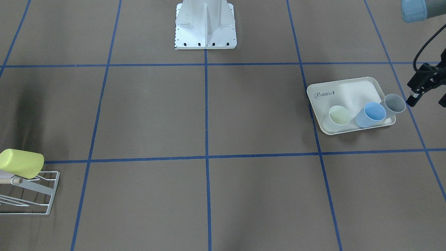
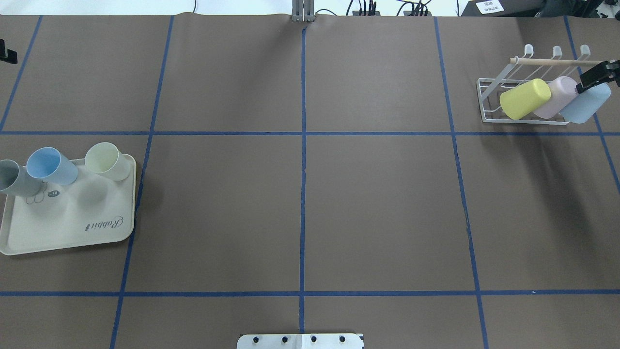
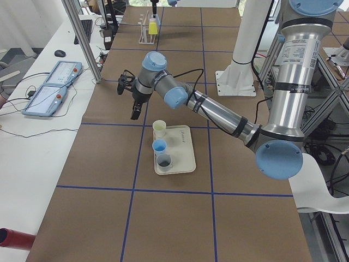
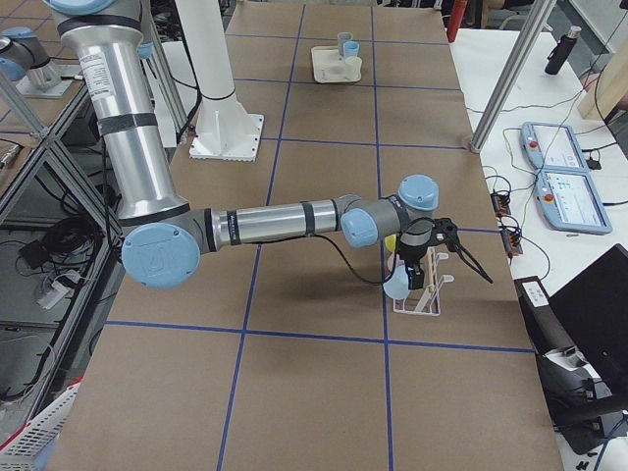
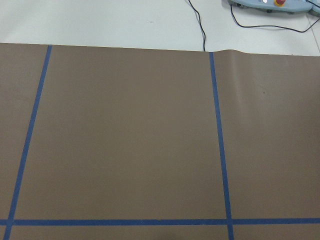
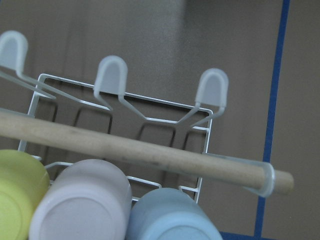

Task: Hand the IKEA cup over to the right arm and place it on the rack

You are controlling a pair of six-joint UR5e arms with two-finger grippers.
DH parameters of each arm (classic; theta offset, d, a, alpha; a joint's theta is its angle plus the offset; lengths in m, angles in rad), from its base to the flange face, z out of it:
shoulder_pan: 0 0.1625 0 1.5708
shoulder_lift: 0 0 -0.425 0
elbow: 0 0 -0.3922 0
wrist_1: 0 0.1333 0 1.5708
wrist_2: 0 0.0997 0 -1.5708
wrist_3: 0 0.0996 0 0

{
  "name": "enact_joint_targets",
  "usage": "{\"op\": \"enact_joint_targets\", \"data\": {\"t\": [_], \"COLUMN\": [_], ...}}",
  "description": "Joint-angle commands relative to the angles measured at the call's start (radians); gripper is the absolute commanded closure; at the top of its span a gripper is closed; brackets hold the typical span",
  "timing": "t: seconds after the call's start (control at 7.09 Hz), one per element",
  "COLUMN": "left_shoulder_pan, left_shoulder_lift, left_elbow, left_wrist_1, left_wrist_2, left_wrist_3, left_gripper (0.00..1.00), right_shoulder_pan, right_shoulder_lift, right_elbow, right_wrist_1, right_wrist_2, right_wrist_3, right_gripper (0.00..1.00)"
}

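Note:
The white wire rack (image 2: 488, 99) stands at the far right with a wooden dowel (image 6: 125, 146) across it. Three cups lie tilted on it: yellow (image 2: 524, 98), pink (image 2: 557, 96) and blue (image 2: 587, 103). My right gripper (image 2: 596, 75) hovers just over the blue cup's base, its jaws spread open and holding nothing. On the left, the cream tray (image 2: 72, 228) carries a grey cup (image 2: 12, 177), a blue cup (image 2: 48, 166) and a pale green cup (image 2: 107, 161), all upright. My left gripper (image 1: 427, 99) hangs open and holding nothing beyond the tray's outer edge, high above the table.
The robot's base plate (image 1: 205, 35) sits at the table's middle edge. Blue tape lines divide the brown table (image 2: 300, 203) into squares. Control pendants and cables lie off the table's far side in the side views.

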Motion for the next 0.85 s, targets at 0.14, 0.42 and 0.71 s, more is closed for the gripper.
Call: {"op": "enact_joint_targets", "data": {"t": [0.14, 0.42, 0.71], "left_shoulder_pan": [-0.003, -0.015, -0.018], "left_shoulder_lift": [0.003, 0.106, 0.16], "left_elbow": [-0.056, -0.086, -0.075], "left_wrist_1": [0.079, 0.094, 0.135], "left_wrist_2": [-0.001, -0.001, -0.009], "left_wrist_3": [0.015, 0.191, 0.247], "left_gripper": [0.0, 0.0, 0.0], "right_shoulder_pan": [0.001, 0.033, 0.052], "right_shoulder_lift": [0.01, 0.008, 0.014], "right_elbow": [0.017, 0.062, 0.093], "right_wrist_1": [0.001, -0.005, -0.016], "right_wrist_2": [0.011, 0.073, 0.077], "right_wrist_3": [0.004, 0.01, 0.027], "right_gripper": [0.0, 0.0, 0.0]}}
